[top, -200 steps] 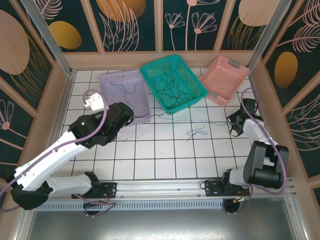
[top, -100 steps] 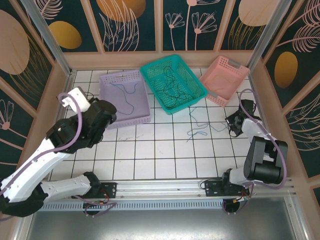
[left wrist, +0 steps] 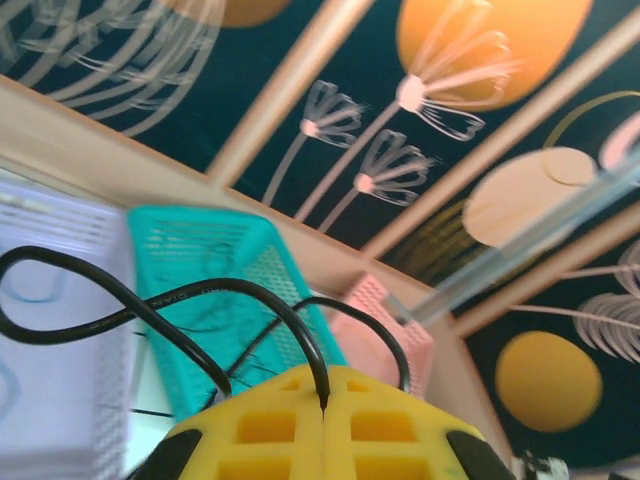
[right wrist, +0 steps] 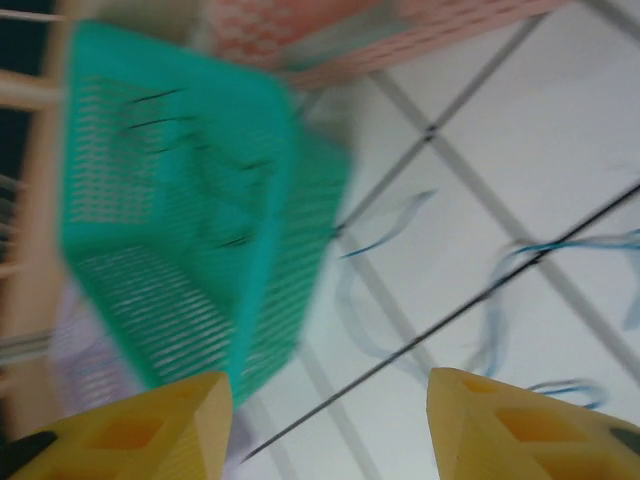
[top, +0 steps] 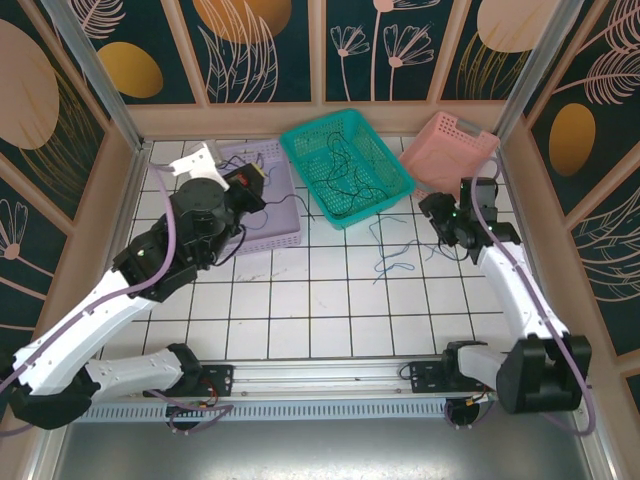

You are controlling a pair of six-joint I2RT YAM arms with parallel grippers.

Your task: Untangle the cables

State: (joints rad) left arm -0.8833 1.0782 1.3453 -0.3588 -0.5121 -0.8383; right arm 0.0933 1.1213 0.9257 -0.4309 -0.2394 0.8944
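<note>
— Where are the cables?
— One black cable [left wrist: 319, 368] is pinched in the left pincer [left wrist: 325, 398], its jaws pressed tight together on it, above the lavender basket [top: 285, 215] at upper left. The blue cable [top: 392, 266] lies loose on the desk [top: 330, 310], mid-frame.
— And the right pincer [right wrist: 325, 420]?
— Jaws apart, holding nothing, just below the pink basket [top: 455, 165].
— Anything between them?
— The teal basket [top: 378, 205], with thin black strands inside.

Overhead camera looks down from behind; both wrist cameras, close in, share the teal basket [top: 397, 165] [left wrist: 200, 250] [right wrist: 150, 150]
</note>
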